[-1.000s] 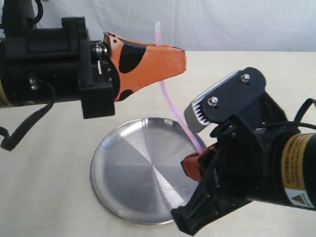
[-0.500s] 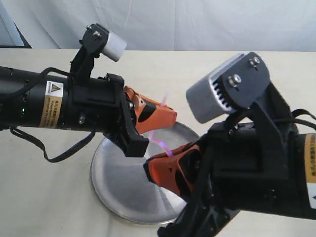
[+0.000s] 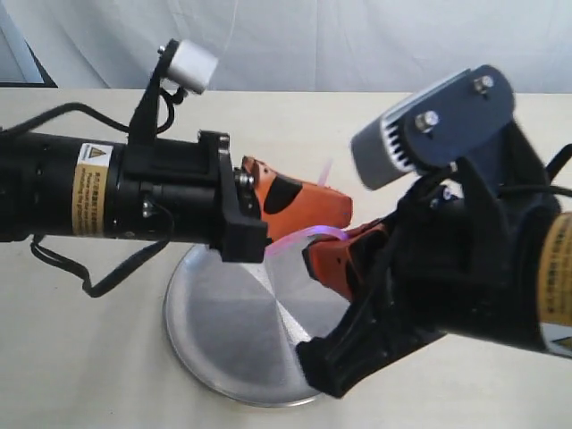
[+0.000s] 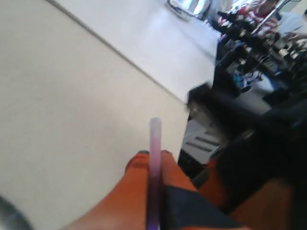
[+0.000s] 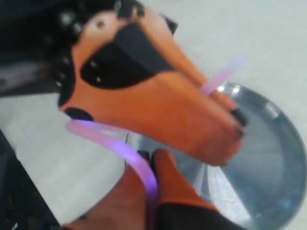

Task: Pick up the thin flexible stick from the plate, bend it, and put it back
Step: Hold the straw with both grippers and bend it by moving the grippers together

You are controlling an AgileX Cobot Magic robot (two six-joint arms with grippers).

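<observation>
The thin flexible stick [image 3: 315, 233] hangs in the air above the plate [image 3: 223, 349], bowed into a glowing pink arc between the two pincers and touching nothing below. It looks almost weightless and springy. It is smooth plastic that I'd guess could slide through a loose pinch, or kink if folded hard. Holding it near each end, as here, seems right, since it leaves the middle free to curve.

The left gripper [image 3: 340, 207] is clamped on one end, with a short pale tip poking out past its orange fingers. The right gripper [image 3: 315, 256] is pinched tight on the other end.

In the exterior view the arms hide half of the arc. The right wrist view shows the bend sweeping under the left fingers and into the seam of its own. The left wrist view shows only the straight free tip, with the blurred table [image 4: 72, 96] beyond.
</observation>
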